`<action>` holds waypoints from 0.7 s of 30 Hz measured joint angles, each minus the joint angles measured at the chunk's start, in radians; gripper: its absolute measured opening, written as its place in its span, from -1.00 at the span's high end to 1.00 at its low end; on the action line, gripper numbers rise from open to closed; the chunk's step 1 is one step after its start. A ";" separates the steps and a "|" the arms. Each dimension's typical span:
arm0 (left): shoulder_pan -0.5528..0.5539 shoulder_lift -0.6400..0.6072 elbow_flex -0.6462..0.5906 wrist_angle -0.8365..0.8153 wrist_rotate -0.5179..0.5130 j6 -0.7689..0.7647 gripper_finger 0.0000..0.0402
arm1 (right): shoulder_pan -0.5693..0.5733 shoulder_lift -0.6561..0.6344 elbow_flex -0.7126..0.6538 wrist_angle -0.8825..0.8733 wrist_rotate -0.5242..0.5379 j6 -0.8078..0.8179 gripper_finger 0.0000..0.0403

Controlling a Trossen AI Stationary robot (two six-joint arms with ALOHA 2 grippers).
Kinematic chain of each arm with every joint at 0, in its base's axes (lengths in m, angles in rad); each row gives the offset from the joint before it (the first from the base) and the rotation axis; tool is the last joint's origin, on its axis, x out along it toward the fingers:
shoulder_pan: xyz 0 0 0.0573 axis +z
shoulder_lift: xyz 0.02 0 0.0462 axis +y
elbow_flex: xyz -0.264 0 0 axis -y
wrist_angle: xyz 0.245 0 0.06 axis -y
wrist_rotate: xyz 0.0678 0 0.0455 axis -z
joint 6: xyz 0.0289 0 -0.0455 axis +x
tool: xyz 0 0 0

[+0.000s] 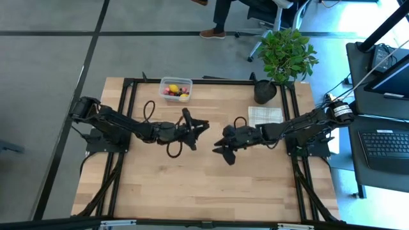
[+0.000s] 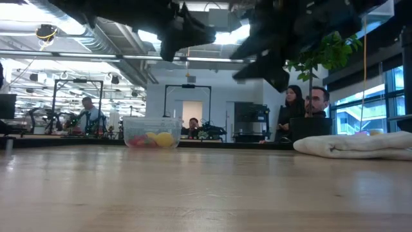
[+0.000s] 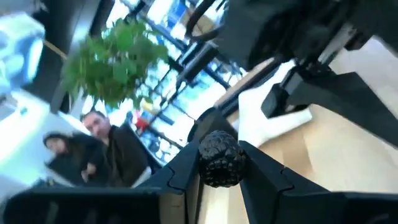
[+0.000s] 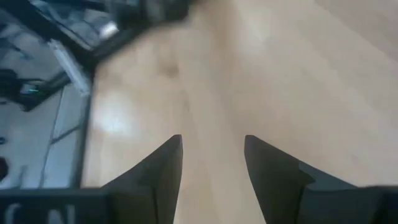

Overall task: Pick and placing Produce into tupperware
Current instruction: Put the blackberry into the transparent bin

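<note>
You have two arms reaching in over the middle of the wooden table, their grippers facing each other and close together. Your left gripper is clamped on one dark, bumpy berry, pinched between its two fingers and held up above the table. Your right gripper has its two fingers apart with only bare wood between them. One clear tub sits at the far edge of the table, well apart from both grippers, with a small heap of fruit in it: yellow and red or pink pieces show, but you cannot count them reliably. One white cloth lies by the right arm, near one black plant pot. Two people sit behind the table
</note>
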State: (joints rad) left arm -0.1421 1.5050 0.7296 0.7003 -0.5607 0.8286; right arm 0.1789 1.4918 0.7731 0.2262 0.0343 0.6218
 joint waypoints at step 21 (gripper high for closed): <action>0.622 -0.206 0.000 -0.714 0.152 -0.657 0.52 | -0.007 0.000 0.000 -0.047 0.014 -0.028 0.12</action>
State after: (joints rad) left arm 0.4802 1.2988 0.7296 -0.0136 -0.4085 0.1715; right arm 0.1717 1.4918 0.7734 0.1795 0.0480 0.5939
